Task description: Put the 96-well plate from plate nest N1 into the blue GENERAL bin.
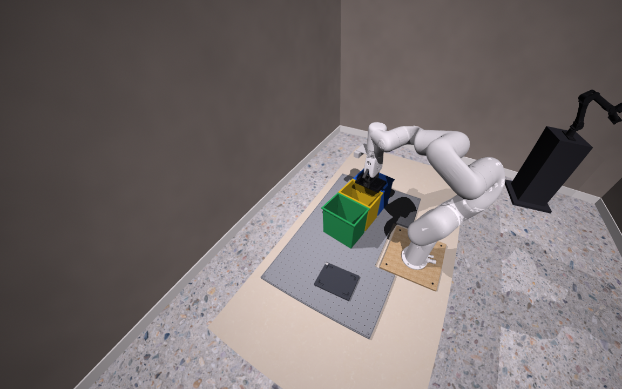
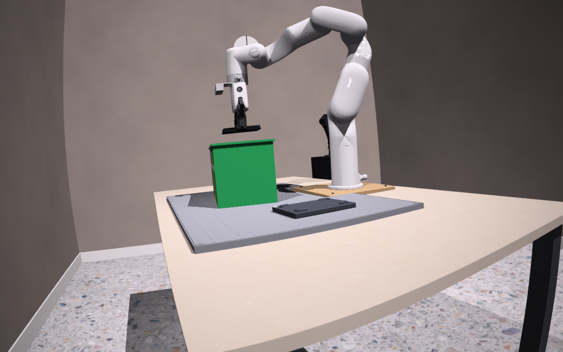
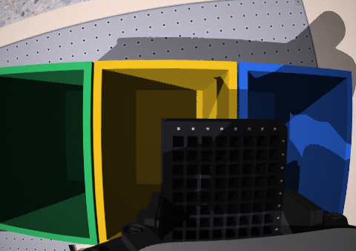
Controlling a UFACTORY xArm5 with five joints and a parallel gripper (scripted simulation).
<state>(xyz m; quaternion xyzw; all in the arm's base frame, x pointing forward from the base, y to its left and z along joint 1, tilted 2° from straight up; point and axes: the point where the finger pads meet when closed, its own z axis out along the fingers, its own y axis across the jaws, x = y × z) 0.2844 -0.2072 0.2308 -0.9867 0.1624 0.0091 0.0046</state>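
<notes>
Wrist view shows you three bins: green bin (image 3: 89, 147), yellow bin (image 3: 163, 66), blue bin (image 3: 317, 137). Your gripper (image 3: 225, 217) clamps one 96-well plate (image 3: 225, 172) above the yellow-blue wall; plate nest (image 1: 336, 281) sits bare.

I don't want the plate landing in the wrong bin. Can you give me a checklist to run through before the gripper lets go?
1. Grip: gripper shut on the 96-well plate, held about level in the exterior view. Ok.
2. Plate fully over the blue bin: in the wrist view it straddles the wall between the yellow bin and the blue one. Not ok.
3. Plate above the bin rims: a gap shows over the green bin in the exterior view. Ok.
4. All three bins upright. Ok.
5. Plate nest N1 vacated. Ok.
6. GENERAL label legible on the blue bin. Cannot tell.
</notes>
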